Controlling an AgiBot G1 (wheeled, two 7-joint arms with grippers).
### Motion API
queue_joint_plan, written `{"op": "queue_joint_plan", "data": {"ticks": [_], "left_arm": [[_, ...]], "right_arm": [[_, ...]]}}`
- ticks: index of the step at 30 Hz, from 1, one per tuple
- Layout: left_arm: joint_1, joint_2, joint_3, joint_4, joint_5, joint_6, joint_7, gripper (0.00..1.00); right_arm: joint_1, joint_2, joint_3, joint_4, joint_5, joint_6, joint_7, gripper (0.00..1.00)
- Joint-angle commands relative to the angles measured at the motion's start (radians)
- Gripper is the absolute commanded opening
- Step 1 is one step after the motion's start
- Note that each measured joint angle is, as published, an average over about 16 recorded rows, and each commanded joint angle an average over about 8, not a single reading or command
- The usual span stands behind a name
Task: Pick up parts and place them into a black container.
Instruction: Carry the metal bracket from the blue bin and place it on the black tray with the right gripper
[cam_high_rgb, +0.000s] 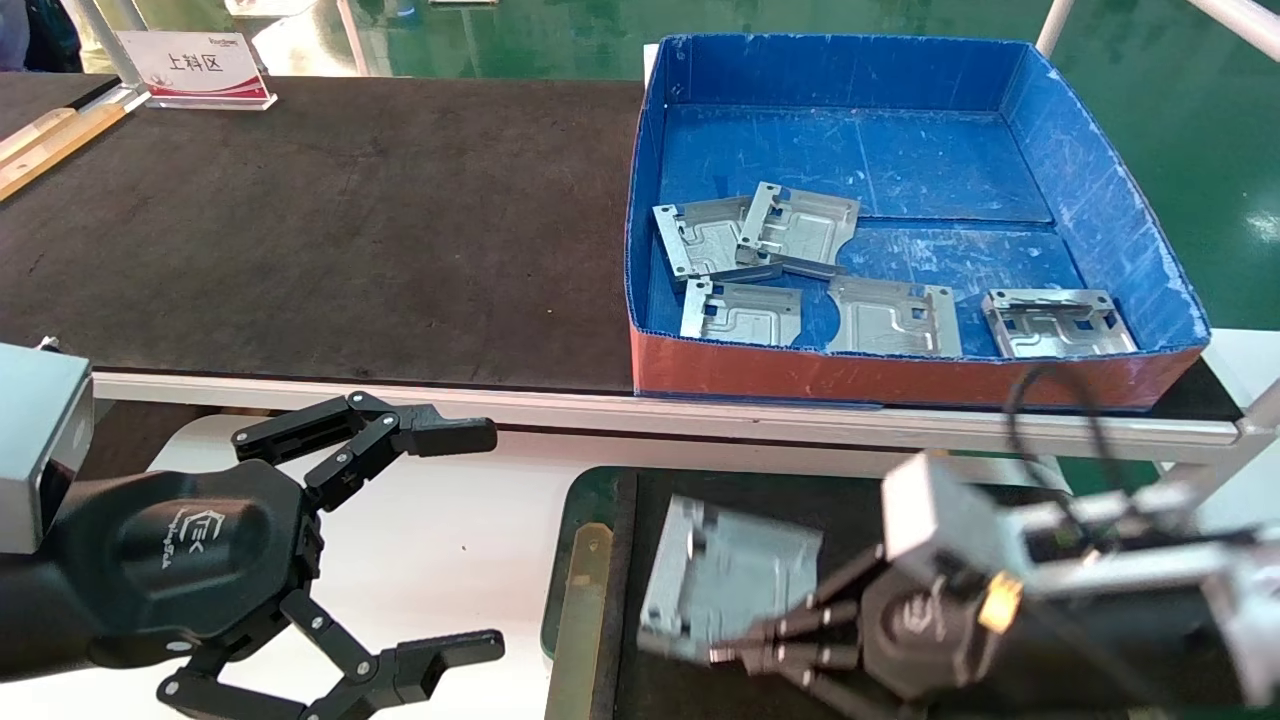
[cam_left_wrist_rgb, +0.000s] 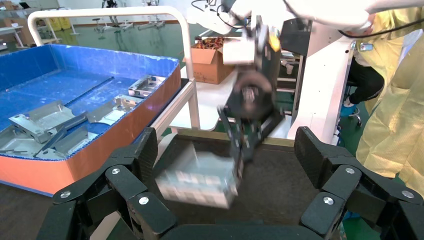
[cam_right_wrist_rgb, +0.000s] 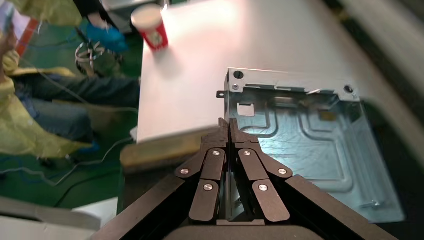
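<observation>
Now your right gripper (cam_high_rgb: 715, 650) is clenched on the edge of one part (cam_high_rgb: 725, 580), its fingers (cam_right_wrist_rgb: 229, 131) pressed together on the plate's rim in the right wrist view. The held part sits over the black container (cam_high_rgb: 600, 520), low in the head view, just in front of the bench (cam_high_rgb: 300, 230); you cannot tell from these views whether the plate touches the container floor or hangs just above it. In the left wrist view the same part (cam_left_wrist_rgb: 197, 177) shows as a blurred silver plate beneath the right gripper (cam_left_wrist_rgb: 237, 150), over the dark floor.

Your left gripper (cam_high_rgb: 455, 540) is parked at the lower left of the head view, released, with its jaws spread wide and nothing between them.

On the bench's right end stands the blue box (cam_high_rgb: 1100, 190) with its red front. Five more parts lie inside: two overlapping (cam_high_rgb: 760, 235) toward the back, and three in a row near the front wall (cam_high_rgb: 740, 312), (cam_high_rgb: 895, 318), (cam_high_rgb: 1055, 322). A white sign (cam_high_rgb: 195, 65) stands at the bench's far left corner.
</observation>
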Motion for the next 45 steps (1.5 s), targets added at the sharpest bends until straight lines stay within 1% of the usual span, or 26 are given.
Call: {"op": "queue_joint_plan", "data": {"ticks": [1, 6, 12, 21, 32, 45], "left_arm": [[0.000, 0.000, 0.000, 0.000, 0.000, 0.000, 0.000, 1.00], [0.000, 0.000, 0.000, 0.000, 0.000, 0.000, 0.000, 1.00], [0.000, 0.000, 0.000, 0.000, 0.000, 0.000, 0.000, 1.00], [0.000, 0.000, 0.000, 0.000, 0.000, 0.000, 0.000, 1.00], [0.000, 0.000, 0.000, 0.000, 0.000, 0.000, 0.000, 1.00], [0.000, 0.000, 0.000, 0.000, 0.000, 0.000, 0.000, 1.00]], "right_arm": [[-0.040, -0.004, -0.015, 0.005, -0.018, 0.020, -0.013, 0.00], [-0.085, -0.037, -0.050, -0.027, -0.069, 0.027, -0.068, 0.00], [-0.091, -0.082, -0.079, -0.080, -0.140, 0.037, -0.139, 0.00], [-0.043, -0.174, -0.108, -0.219, -0.245, 0.054, -0.260, 0.00], [0.015, -0.298, -0.133, -0.454, -0.312, 0.058, -0.436, 0.00], [0.090, -0.424, -0.151, -0.679, -0.362, 0.086, -0.575, 0.00]]}}
